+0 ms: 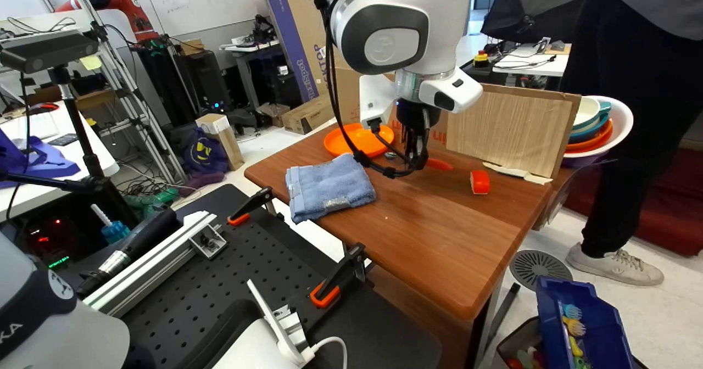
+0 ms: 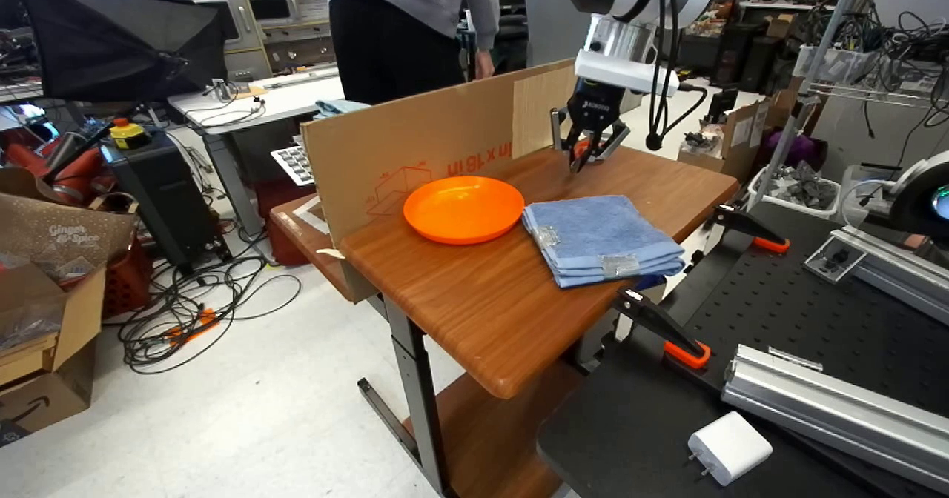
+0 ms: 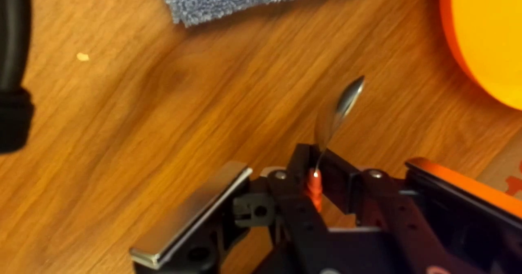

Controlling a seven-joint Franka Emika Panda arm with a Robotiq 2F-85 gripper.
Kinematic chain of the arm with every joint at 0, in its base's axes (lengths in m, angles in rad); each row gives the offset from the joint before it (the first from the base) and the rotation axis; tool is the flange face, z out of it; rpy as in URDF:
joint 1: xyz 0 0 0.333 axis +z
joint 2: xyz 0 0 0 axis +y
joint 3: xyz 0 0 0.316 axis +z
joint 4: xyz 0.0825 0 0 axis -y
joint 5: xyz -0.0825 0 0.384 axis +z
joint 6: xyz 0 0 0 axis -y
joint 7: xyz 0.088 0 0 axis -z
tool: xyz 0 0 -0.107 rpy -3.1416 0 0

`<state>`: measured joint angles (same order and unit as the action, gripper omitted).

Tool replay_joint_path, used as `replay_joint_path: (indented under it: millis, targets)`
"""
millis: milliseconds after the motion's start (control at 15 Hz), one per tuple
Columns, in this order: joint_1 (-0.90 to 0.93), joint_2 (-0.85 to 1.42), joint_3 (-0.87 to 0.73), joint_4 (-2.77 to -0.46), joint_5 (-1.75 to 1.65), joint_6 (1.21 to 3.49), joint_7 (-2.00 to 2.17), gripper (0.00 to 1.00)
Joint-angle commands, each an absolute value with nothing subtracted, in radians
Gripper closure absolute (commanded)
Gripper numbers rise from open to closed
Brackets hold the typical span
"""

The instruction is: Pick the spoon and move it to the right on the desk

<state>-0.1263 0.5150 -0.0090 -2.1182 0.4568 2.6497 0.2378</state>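
Observation:
The spoon has a metal bowl and a red handle. My gripper is shut on the spoon near the front of its handle, and the bowl sticks out past the fingertips. In an exterior view the red handle shows beside the gripper, whose fingertips are partly behind cables. In an exterior view the gripper points down over the far part of the reddish-brown desk, with something red at its fingers. I cannot tell whether the spoon touches the desk top.
A folded blue towel and an orange plate lie on the desk. A small red block sits near the cardboard panel along the desk's edge. Clamps hold the black perforated bench beside the desk.

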Motion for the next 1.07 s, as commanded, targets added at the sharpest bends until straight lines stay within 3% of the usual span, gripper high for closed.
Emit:
replay_joint_path:
  millis: [0, 400, 467, 667, 1000]
  targets:
    - [-0.108, 0.563, -0.043, -2.070, 0.430, 2.656, 0.298, 0.97]
    - [-0.090, 0.604, -0.065, -2.034, 0.414, 2.658, 0.347, 0.97]
    - [-0.086, 0.608, -0.068, -2.032, 0.409, 2.659, 0.356, 0.65]
    - [-0.082, 0.610, -0.072, -2.025, 0.400, 2.660, 0.375, 0.51]
    - [-0.082, 0.610, -0.071, -2.022, 0.399, 2.662, 0.388, 0.13]
